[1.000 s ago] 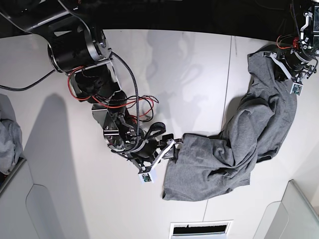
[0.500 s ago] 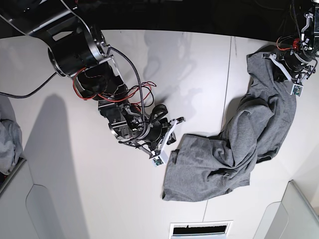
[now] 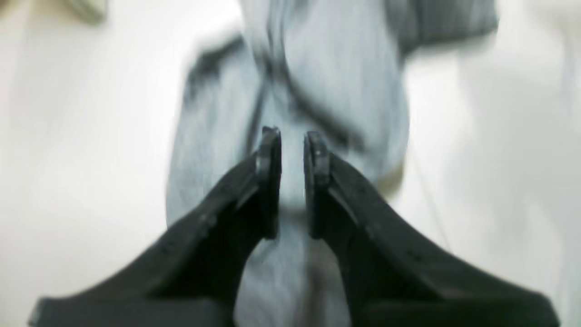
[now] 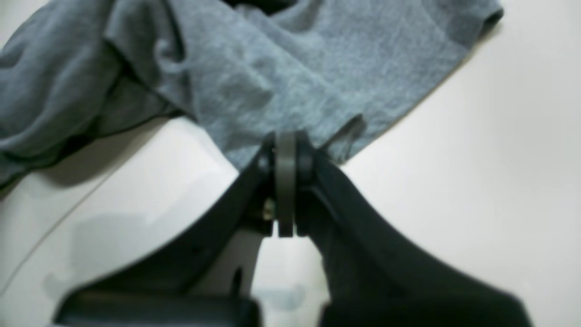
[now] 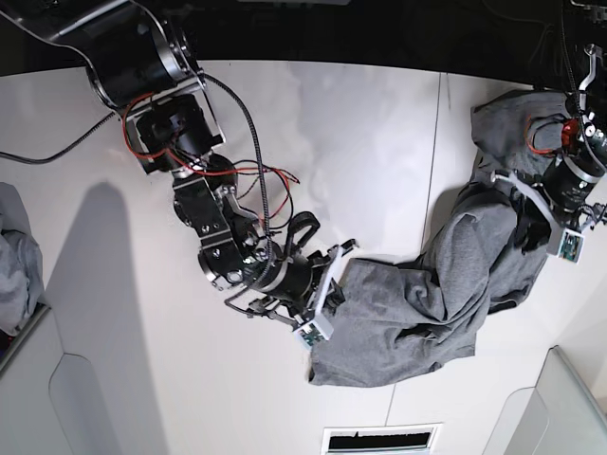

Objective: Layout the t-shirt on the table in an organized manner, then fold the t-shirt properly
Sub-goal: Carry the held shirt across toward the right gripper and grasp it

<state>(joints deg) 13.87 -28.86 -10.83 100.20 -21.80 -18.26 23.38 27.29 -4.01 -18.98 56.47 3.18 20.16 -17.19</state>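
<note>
The grey t-shirt (image 5: 427, 303) lies crumpled in a long band across the right half of the white table (image 5: 360, 142). My right gripper (image 5: 343, 258) is at its left corner. In the right wrist view that gripper (image 4: 285, 138) is shut, its tips above the edge of the t-shirt (image 4: 295, 68). My left gripper (image 5: 503, 180) sits over the shirt's far right part. The blurred left wrist view shows the left gripper (image 3: 292, 141) with a narrow gap between its fingers and nothing in that gap.
Light grey angled bins stand at the near left (image 5: 57, 398) and near right (image 5: 569, 398). A paler cloth bundle (image 5: 17, 265) lies at the left edge. A slotted opening (image 5: 379, 438) sits at the near edge. A thin dark seam (image 5: 438, 161) crosses the table.
My right gripper went from open to shut at the shirt's left corner. My left gripper moved from the far right corner toward the near side, and the shirt stayed as it was under it.
</note>
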